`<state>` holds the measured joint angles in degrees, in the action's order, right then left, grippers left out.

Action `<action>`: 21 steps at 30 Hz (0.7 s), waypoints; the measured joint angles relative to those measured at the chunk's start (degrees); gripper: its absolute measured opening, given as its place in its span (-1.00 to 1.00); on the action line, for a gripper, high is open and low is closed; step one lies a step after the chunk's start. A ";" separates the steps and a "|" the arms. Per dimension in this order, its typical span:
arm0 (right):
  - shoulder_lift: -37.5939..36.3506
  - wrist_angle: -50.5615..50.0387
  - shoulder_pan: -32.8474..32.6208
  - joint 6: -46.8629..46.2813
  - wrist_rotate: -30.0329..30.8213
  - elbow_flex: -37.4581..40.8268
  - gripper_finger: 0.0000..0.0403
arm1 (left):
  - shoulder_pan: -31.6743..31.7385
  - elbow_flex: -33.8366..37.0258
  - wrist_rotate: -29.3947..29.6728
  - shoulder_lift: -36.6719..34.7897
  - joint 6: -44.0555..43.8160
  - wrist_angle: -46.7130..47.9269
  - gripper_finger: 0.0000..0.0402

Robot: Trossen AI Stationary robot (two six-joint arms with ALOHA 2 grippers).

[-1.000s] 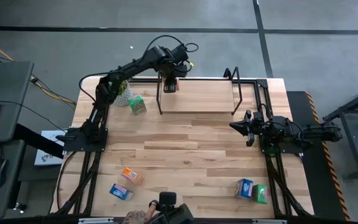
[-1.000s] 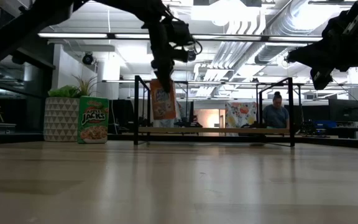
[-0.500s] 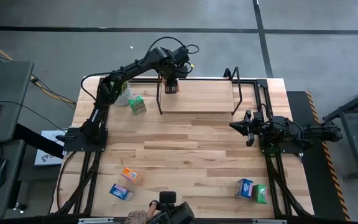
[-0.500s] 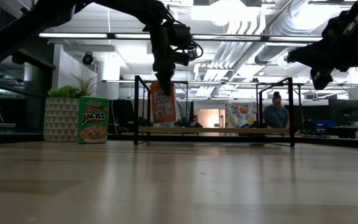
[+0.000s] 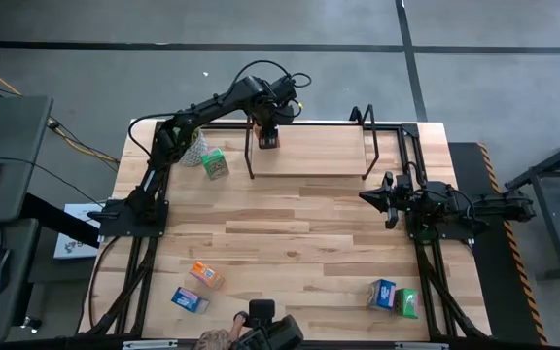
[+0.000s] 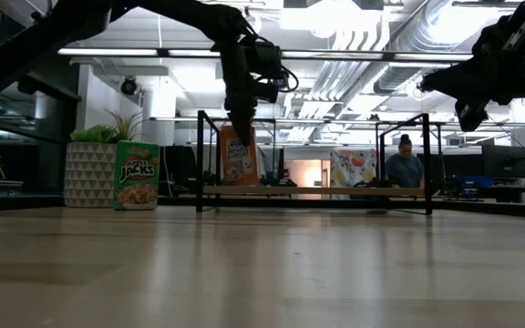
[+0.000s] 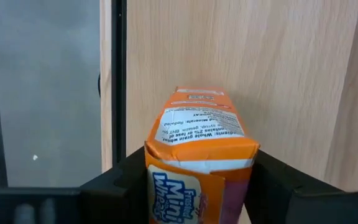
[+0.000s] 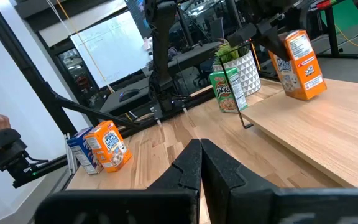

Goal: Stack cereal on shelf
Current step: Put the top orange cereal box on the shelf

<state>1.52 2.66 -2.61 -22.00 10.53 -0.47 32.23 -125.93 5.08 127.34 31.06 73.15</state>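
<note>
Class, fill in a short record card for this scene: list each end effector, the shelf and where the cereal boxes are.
left end effector: opening around orange box, over shelf's left end
right end effector: shut, empty, at table's right side
shelf: far edge
green box: beside plant
other boxes: orange-blue pair, blue-green pair, near edge

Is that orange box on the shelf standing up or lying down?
Standing upright: the orange box rests on the shelf, left gripper opening around its top.

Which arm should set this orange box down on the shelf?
Left. The left gripper is releasing the orange cereal box on the shelf board's left end; the right gripper, shut and empty, waits near the table's right edge.
</note>
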 joint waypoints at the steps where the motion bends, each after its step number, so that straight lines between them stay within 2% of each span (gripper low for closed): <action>1: 0.00 0.00 -0.02 0.00 0.01 0.00 -1.00 | 0.00 0.00 0.00 0.01 0.01 -0.08 -0.04; 12: 0.00 0.00 -0.02 0.00 0.00 0.00 -1.00 | 0.00 0.00 0.02 0.00 0.08 -2.44 0.29; 21: 0.00 0.00 0.00 0.00 0.01 -0.01 -1.00 | 0.00 -0.01 0.49 -0.47 0.40 -2.34 0.33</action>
<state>1.52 2.66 -2.61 -22.00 10.53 -0.48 32.23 -125.94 5.57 126.88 31.46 70.81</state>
